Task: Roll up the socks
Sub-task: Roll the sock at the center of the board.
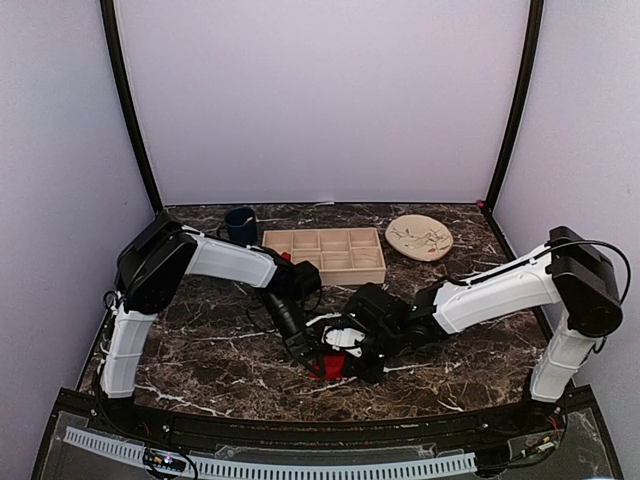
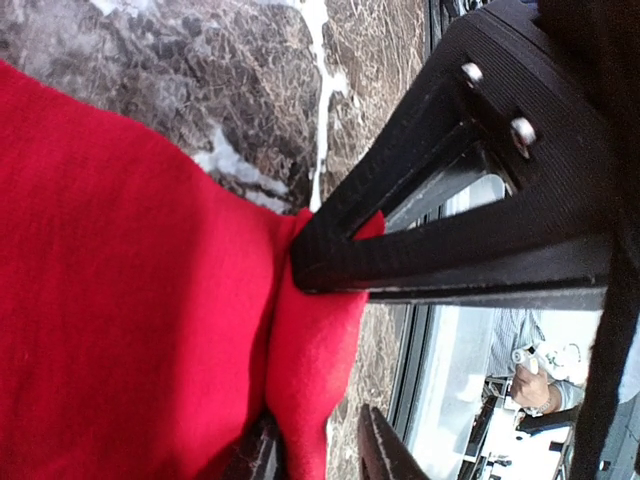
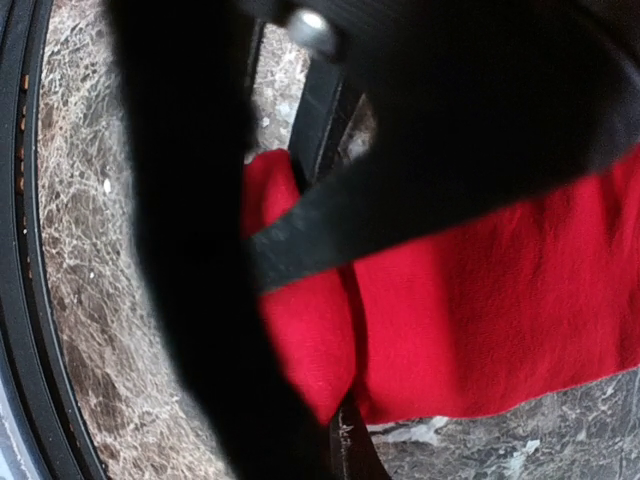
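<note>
While your right hand [image 1: 337,360] pinches the socks [image 2: 120,300] on the counter [image 1: 200,350] in front of the tray [image 1: 324,279], and whether the left hand [image 1: 305,352] grips cannot be told, roll slowly, keeping the fold tight.

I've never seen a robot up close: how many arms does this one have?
2. The left arm reaches from the left of the table, the right arm from the right; they meet at the red sock fabric near the front.
</note>
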`<state>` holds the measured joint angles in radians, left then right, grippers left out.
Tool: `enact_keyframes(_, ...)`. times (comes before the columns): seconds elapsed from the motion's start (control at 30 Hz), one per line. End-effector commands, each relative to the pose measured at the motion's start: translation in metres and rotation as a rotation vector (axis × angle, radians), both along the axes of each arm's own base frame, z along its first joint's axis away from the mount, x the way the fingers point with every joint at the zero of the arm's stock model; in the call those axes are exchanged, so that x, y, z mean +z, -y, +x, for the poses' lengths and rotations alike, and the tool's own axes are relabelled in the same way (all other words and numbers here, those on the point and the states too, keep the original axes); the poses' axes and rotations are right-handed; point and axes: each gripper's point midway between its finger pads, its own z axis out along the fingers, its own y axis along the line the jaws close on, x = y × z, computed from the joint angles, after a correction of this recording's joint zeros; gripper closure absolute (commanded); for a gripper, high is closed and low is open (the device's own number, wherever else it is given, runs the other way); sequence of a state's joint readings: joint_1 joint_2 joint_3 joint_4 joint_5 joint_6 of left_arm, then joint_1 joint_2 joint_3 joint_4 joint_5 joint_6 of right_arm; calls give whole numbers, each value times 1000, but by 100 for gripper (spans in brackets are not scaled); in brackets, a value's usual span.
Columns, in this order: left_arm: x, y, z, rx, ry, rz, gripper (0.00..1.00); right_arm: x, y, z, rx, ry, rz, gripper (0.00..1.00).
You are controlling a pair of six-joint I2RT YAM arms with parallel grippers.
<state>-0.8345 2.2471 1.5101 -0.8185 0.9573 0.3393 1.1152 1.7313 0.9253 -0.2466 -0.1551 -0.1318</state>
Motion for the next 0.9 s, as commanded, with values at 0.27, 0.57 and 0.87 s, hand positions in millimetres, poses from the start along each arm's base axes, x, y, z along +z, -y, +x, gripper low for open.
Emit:
enact_keyframes(0.27,3,-19,24,88,140,25,69,-10,6,3,-34,-128,19,100)
enact_keyframes(0.57,12,-23,35,136,168,-9,67,-10,5,3,-50,-168,35,100)
enact_keyframes(0.87,13,-39,58,237,282,0,67,-13,7,3,-63,-226,42,100)
